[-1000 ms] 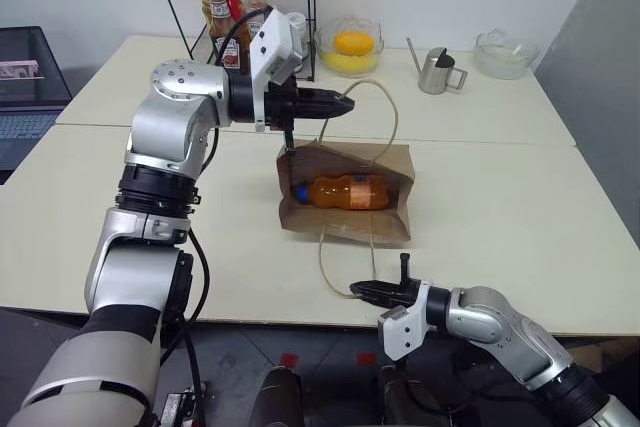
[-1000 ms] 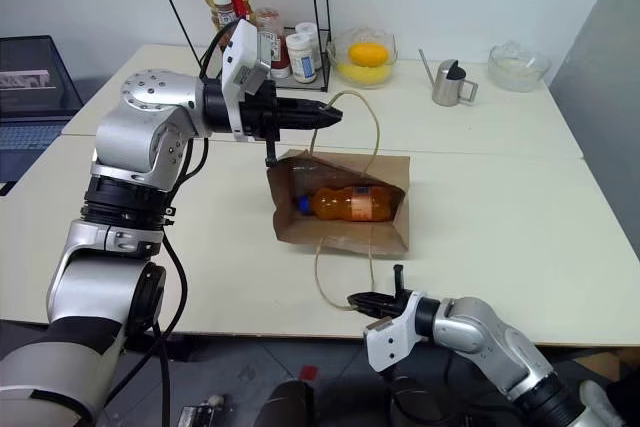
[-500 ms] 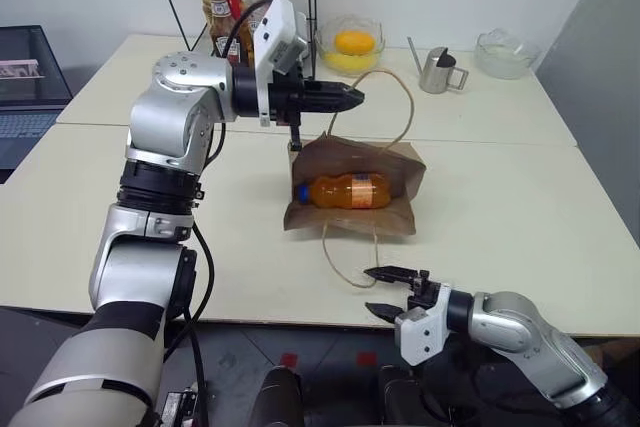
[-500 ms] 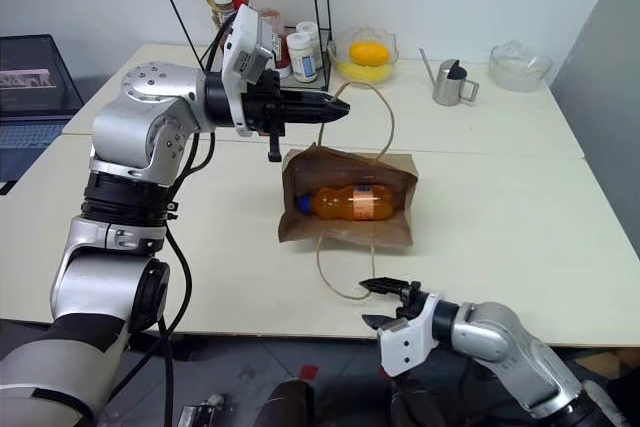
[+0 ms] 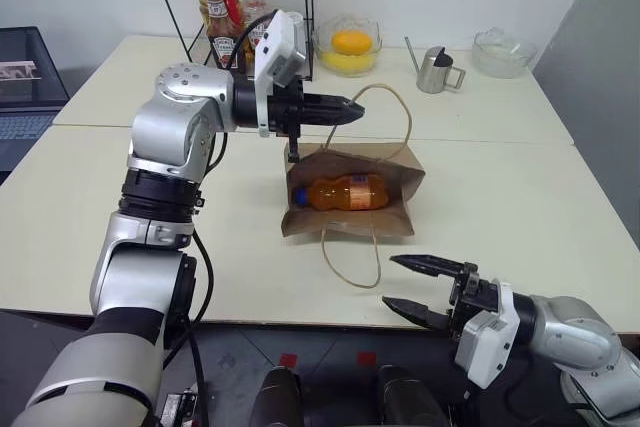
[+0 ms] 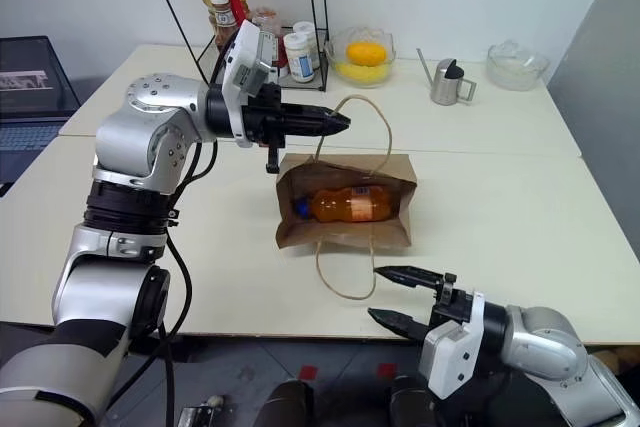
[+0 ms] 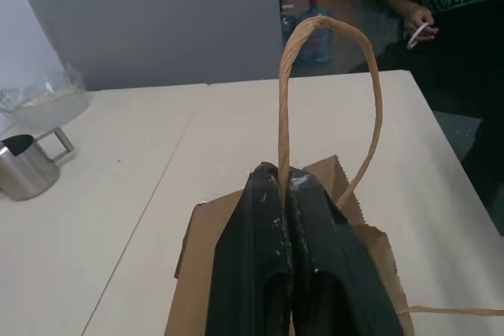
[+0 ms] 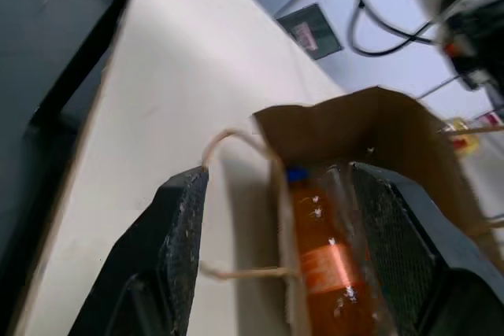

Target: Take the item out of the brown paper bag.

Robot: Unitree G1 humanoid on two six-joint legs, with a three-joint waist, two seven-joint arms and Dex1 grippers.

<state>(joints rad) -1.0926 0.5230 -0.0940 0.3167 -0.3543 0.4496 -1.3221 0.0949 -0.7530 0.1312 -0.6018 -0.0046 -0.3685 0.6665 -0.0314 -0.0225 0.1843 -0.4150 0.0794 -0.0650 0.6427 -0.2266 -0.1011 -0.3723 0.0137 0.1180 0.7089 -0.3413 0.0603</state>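
Changes since the earlier frames: right gripper (image 5: 408, 285) has risen from the table's front edge, where its fingers were together at the lower handle, and now hangs off that edge with jaws spread wide, holding nothing. The brown paper bag (image 5: 395, 219) has shifted slightly and its mouth stands more open.

1. Item (image 5: 338, 192): small clear bottle of orange drink, blue cap, orange label. Lies on its side inside the bag, cap toward the table's left side, visible through the open mouth. In the right wrist view the item (image 8: 324, 254) shows between the 2 spread fingers, not touched by them.

2. Brown paper bag: stands upright near the middle of the table, closer to the front edge, mouth lifted. 2 tan looped handles: upper handle (image 5: 392, 107) raised off the table; lower handle (image 5: 345, 265) lies loose on the tabletop toward the front edge.

3. Left gripper (image 5: 345, 107): fingers pressed together on the upper handle, holding it up above the bag; grip confirmed in the left wrist view.

4. Table (image 5: 520, 197): pale worktop.

5. Back edge of the table: metal jug (image 5: 436, 70), glass bowl with yellow fruit (image 5: 350, 44), empty glass bowl (image 5: 499, 51), wire rack with bottles (image 5: 222, 7).
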